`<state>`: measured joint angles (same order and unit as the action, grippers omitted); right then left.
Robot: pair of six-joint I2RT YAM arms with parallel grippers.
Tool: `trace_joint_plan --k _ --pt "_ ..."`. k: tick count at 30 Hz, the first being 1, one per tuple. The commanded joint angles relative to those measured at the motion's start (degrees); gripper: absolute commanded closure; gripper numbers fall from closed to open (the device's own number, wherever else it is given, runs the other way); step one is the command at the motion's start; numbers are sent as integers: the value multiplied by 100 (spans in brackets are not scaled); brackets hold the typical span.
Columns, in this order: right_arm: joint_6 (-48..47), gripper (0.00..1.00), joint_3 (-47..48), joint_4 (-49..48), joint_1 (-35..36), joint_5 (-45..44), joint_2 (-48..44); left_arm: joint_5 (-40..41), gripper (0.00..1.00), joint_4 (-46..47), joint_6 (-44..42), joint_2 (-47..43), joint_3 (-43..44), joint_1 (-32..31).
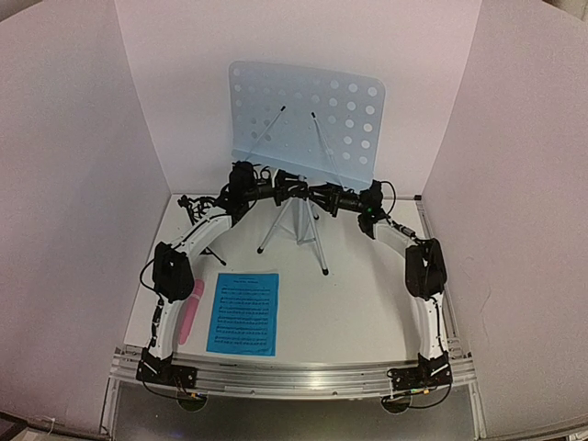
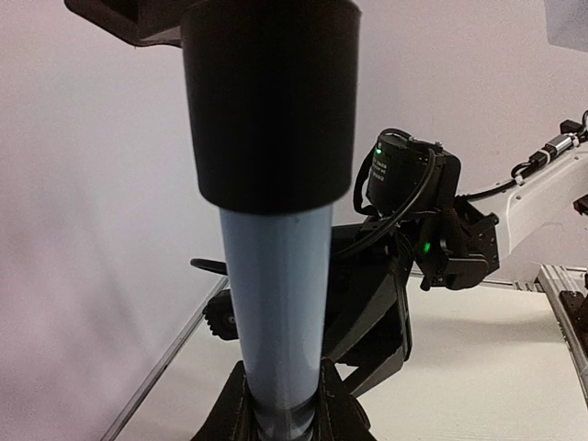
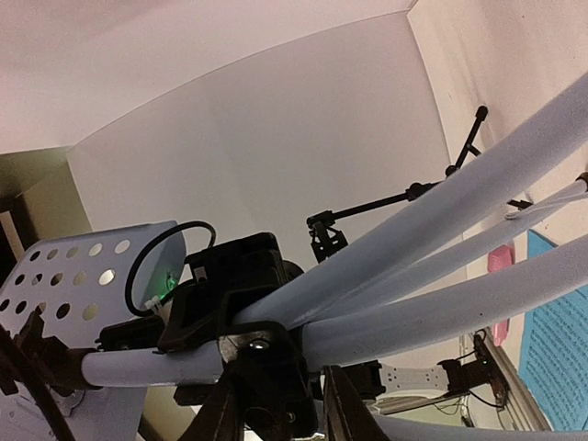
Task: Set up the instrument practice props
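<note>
The setup looks only partly done. The pale-blue perforated music stand (image 1: 308, 115) is upright at the back middle of the white table (image 1: 358, 303), its silver tripod (image 1: 296, 228) spread and its desk raised and facing forward, but nothing rests on the desk. Both arms reach in to the stand's centre from either side. In the left wrist view, the left gripper (image 2: 280, 415) has its black fingers (image 2: 342, 404) pressed narrowly against both sides of the stand's pale tube (image 2: 276, 303), just below a black collar (image 2: 271, 101), so it appears to be holding the shaft steady. The right gripper (image 3: 276, 413) sits at the hub where the tripod legs meet. Its fingers flank the black hub block, but the pictures do not show whether they are pinching it or standing free of it. One bright-blue sheet-music page (image 1: 243, 312) lies flat on the table near the front, left of centre; a second page cannot be made out. The pink stick microphone (image 1: 191, 310) lies just beside it, against the left arm. The small black tripod mic stand (image 1: 196, 213) stands at the back left, behind that arm, with no microphone in it. What seems left is putting the music on the desk and mounting the microphone.
</note>
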<state>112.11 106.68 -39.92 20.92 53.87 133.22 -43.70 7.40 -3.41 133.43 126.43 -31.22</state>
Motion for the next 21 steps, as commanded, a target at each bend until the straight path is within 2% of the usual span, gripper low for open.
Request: trace_joint_plan --k 1,4,10,21 --pt "1685 69 -331 843 177 209 -373 498 100 -241 -428 43 -22 -35" --pt "893 64 -319 1479 11 186 -594 675 100 -146 -316 17 -71 -33" --pt "-384 47 9 2411 -201 19 -849 1400 100 -45 -149 -21 -125 -55" --pt "-2027 39 370 3228 -310 -356 -1150 2159 100 338 133 -347 -705 -166"
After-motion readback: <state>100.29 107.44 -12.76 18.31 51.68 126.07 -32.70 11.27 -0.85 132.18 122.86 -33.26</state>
